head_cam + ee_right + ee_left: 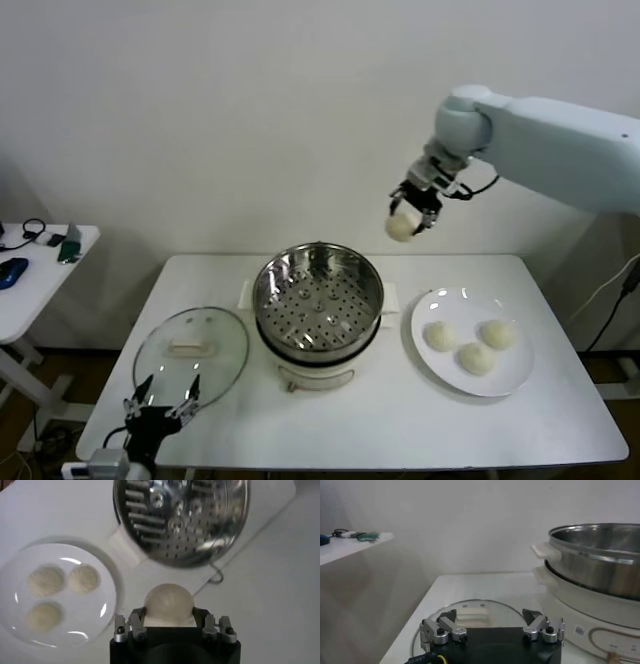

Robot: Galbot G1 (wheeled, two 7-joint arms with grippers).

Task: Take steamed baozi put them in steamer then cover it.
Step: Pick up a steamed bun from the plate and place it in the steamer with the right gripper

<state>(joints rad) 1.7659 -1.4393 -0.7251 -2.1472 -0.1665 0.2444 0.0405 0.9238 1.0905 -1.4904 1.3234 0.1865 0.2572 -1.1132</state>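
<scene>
My right gripper (404, 226) is shut on one cream-white baozi (400, 227) and holds it high in the air, behind and to the right of the steamer (318, 298). In the right wrist view the baozi (168, 602) sits between the fingers, with the steamer's perforated tray (182, 515) beyond it. Three more baozi (476, 357) lie on the white plate (437, 380) to the right of the steamer. The glass cover (190, 347) with its cream handle lies flat on the table left of the steamer. My left gripper (160, 395) is open and empty, low at the cover's near edge.
A white side table (40, 275) with small items stands to the far left. The steamer's white base (580, 615) and side handle (542, 550) rise close to the left gripper (492, 625). The table's front edge runs just below the cover.
</scene>
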